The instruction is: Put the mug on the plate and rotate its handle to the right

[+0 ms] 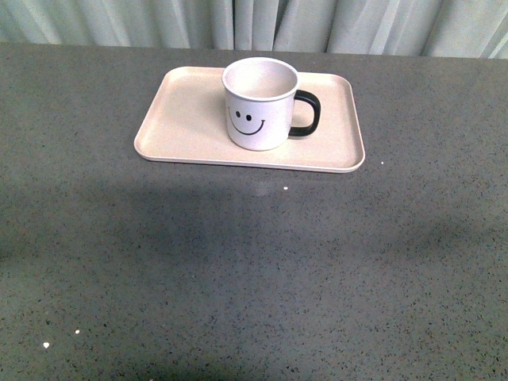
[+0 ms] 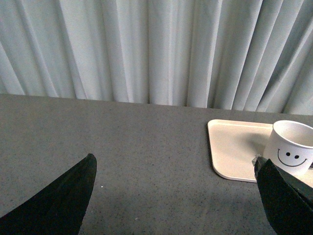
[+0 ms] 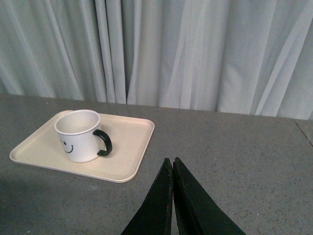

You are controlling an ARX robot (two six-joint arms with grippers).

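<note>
Mug: I see the mug (image 1: 259,107) standing upright on the plate (image 1: 182,119), a bit right of the plate's middle and closer to its near edge. Its smiley face looks at me in the front view. The mug looks empty inside.

Handle: The black handle (image 1: 306,113) sticks out to the right side of the mug.

Plate: It lies flat on the grey bench (image 1: 238,270), at the far side, near the curtain (image 1: 254,24).

Left gripper: The left gripper (image 2: 178,196) has its jaws spread wide apart with nothing between them. I see bare bench in the gap. It is well apart from the mug (image 2: 291,149), which shows beside the plate (image 2: 234,147) edge in this view.

Right gripper: The right gripper (image 3: 172,164) has its jaws pressed together, tips touching, with nothing in them. It is near the plate (image 3: 129,147) but not touching it or the mug (image 3: 80,134).
</note>
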